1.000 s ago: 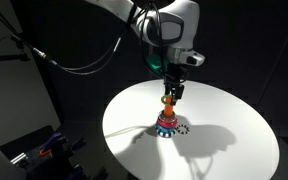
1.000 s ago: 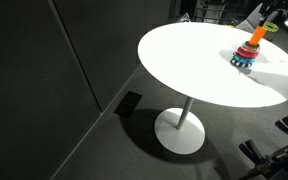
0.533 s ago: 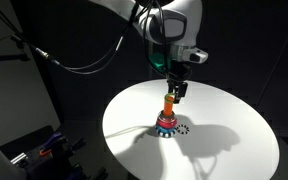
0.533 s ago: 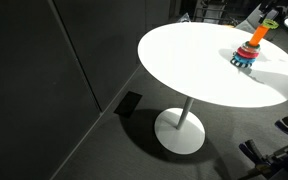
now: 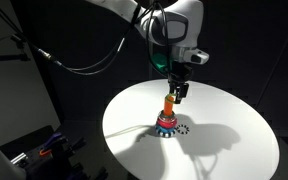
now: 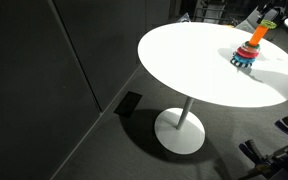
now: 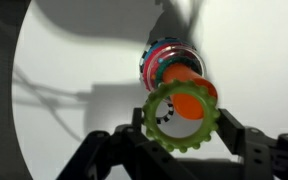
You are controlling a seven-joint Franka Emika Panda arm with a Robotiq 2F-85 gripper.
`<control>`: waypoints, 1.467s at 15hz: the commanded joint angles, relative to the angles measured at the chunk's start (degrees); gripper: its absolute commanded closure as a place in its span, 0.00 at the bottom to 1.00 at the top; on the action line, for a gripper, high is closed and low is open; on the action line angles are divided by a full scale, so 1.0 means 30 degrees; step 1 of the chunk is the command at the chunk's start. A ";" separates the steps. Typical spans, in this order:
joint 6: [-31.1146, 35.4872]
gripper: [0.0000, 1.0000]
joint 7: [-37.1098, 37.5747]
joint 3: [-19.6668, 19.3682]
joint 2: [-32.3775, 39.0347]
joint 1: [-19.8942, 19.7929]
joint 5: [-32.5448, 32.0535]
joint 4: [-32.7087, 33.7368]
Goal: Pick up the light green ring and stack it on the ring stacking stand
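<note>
One gripper (image 7: 181, 140) comes in from the bottom of the wrist view, its two dark fingers (image 7: 236, 137) pressed in on either side of the one light green ring (image 7: 181, 116), which it holds level. The ring has a toothed outer edge. It sits directly above the one ring stacking stand (image 7: 167, 62), and the orange top of the stand's peg shows through the ring's hole. From this view I cannot tell whether the ring has reached the peg's tip.

In an exterior view the gripper (image 5: 175, 96) hangs just over the stand (image 5: 167, 122), and the peg rises to the fingertips. On the stand's base a red ring and a teal ring show, with a clear, green-edged ring on top of the red one.

The stand is on one round white table (image 6: 184, 70), well in from the rim, with a black-and-white ring lying flat beside it. The arm's shadow falls across the surface beside the stand.

Away from the stand, a black cable (image 5: 79, 68) loops behind the arm. Below the table are its round foot (image 6: 179, 130) and a dark flat panel (image 6: 129, 102) on the floor.
</note>
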 commanded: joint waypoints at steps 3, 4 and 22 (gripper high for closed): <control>-0.1237 0.51 -0.0362 0.0416 0.0627 -0.0444 0.1082 0.1170; -0.1340 0.51 -0.0418 0.0454 0.0590 -0.0448 0.1159 0.1151; -0.1102 0.51 0.0760 0.0052 0.0484 0.0415 -0.0932 0.0587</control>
